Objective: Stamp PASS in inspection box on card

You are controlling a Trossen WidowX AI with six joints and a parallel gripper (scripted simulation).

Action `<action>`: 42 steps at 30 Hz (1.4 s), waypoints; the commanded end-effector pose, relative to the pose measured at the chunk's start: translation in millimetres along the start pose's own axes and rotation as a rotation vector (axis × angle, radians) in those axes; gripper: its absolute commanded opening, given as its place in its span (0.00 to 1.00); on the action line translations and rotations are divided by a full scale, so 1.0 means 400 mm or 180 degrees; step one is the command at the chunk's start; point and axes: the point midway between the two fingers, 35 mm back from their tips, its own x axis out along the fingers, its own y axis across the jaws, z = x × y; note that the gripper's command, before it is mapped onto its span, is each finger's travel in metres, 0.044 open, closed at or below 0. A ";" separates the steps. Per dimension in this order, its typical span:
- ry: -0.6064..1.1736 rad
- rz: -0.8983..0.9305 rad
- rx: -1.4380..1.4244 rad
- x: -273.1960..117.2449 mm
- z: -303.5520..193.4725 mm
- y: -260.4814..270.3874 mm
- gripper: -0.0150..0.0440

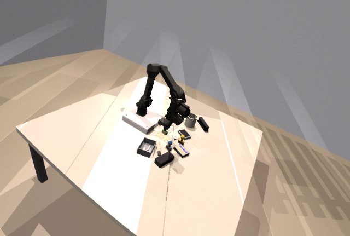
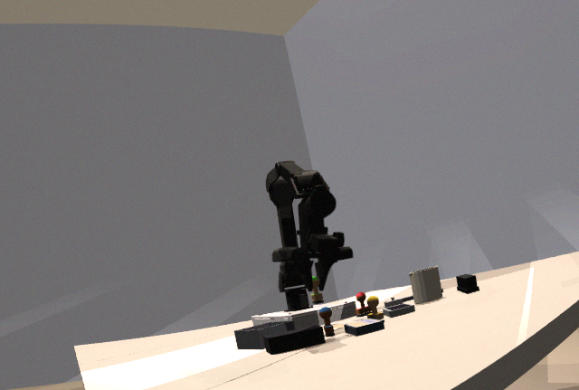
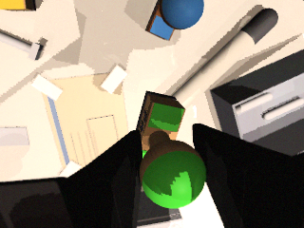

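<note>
Green-knobbed stamp — gripped in jaws — above pale tabletop, grey walls behind.

Card: in the wrist view its lower part is covered by the black gripper, and any wording on it is too faint to read. Green-topped stamp: underside turned from sight, side lettering illegible. Worktop: near corner cut off by the lower border in the top view; dark tray, cropped at the right in the wrist view.
</note>
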 end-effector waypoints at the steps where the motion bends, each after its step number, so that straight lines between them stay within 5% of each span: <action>1: 0.0003 0.0010 0.0008 -0.009 0.036 0.043 0.25; 29: -0.0006 0.0029 0.0009 -0.059 0.187 0.425 0.25; 42: -0.0008 0.0027 0.0006 -0.048 0.189 0.438 0.25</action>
